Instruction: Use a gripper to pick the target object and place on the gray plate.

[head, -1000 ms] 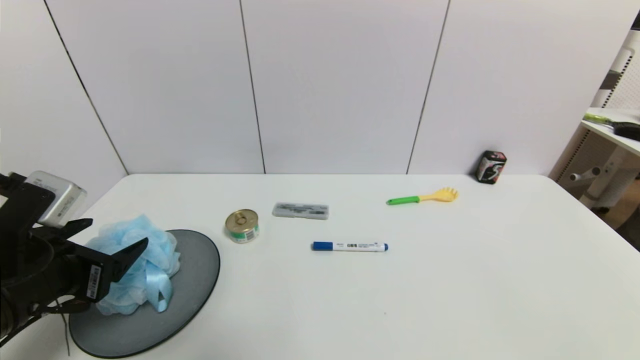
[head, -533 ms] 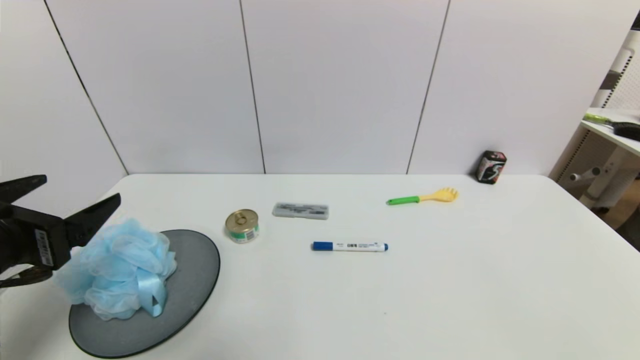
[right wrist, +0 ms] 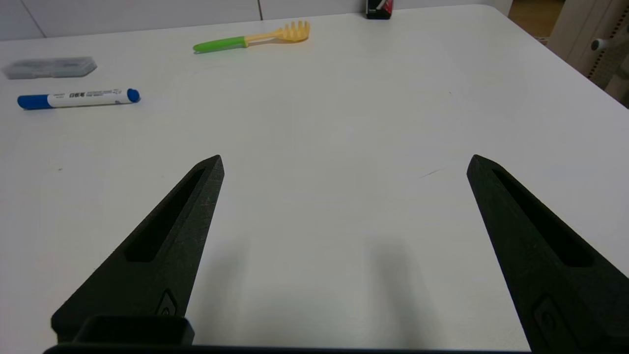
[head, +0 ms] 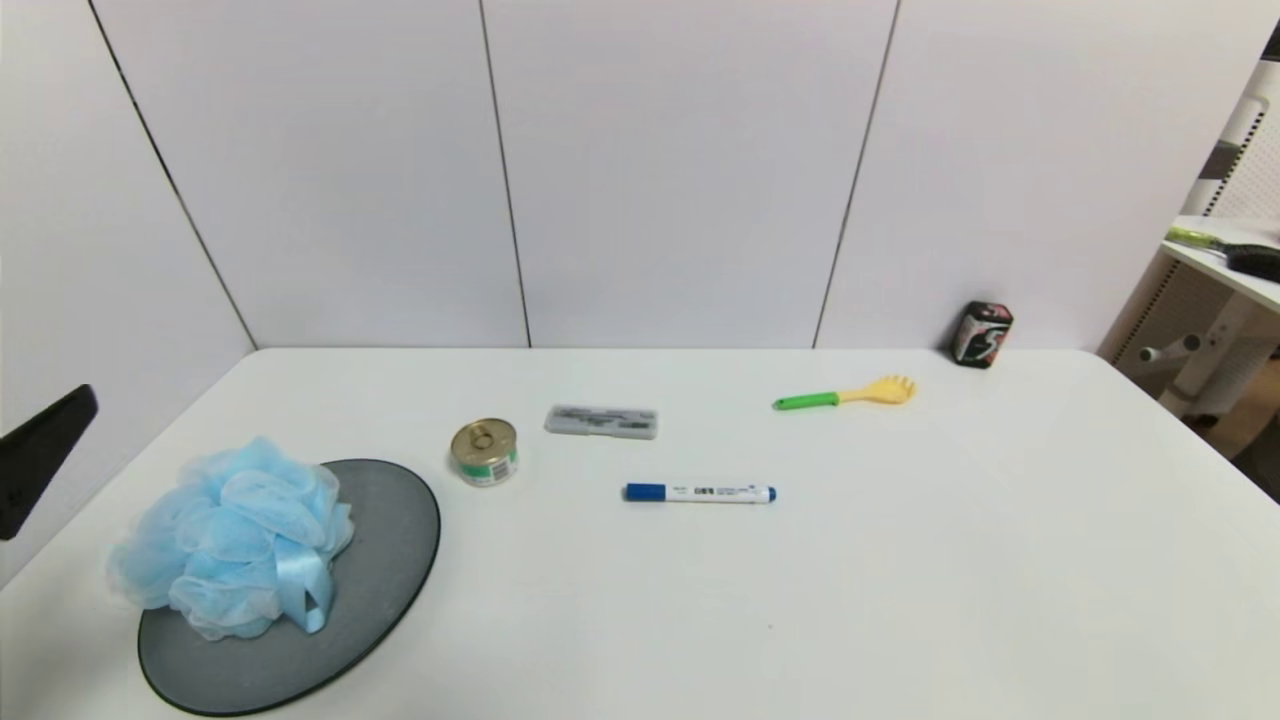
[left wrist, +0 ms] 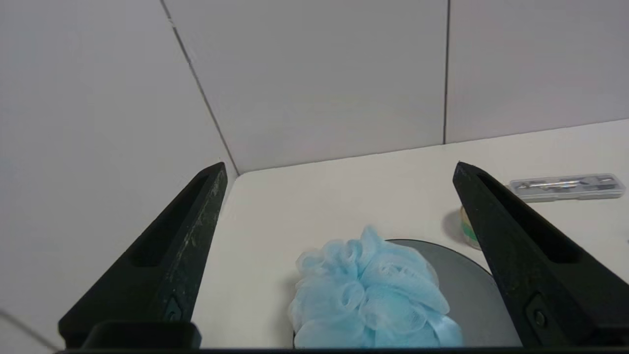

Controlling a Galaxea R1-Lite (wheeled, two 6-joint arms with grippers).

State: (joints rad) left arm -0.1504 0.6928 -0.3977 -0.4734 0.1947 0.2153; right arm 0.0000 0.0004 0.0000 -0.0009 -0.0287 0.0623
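The light-blue mesh bath pouf (head: 235, 537) rests on the far left part of the gray plate (head: 385, 560), overhanging its left rim, ribbon loop toward the front. In the left wrist view the pouf (left wrist: 368, 295) sits on the plate (left wrist: 467, 290) below and between my fingers. My left gripper (left wrist: 339, 167) is open and empty, raised off to the left of the plate; only one black finger (head: 40, 455) shows at the head view's left edge. My right gripper (right wrist: 344, 160) is open and empty over bare table, out of the head view.
A small gold-topped can (head: 484, 452) stands just right of the plate. A gray case (head: 601, 421), a blue-capped marker (head: 700, 492), a green-handled yellow fork (head: 845, 396) and a dark small can (head: 981, 334) lie farther right and back. Wall panels stand behind.
My left gripper has drawn back up and to the left, away from the pouf, almost leaving the head view. The pouf stays on the plate. Nothing else has moved.
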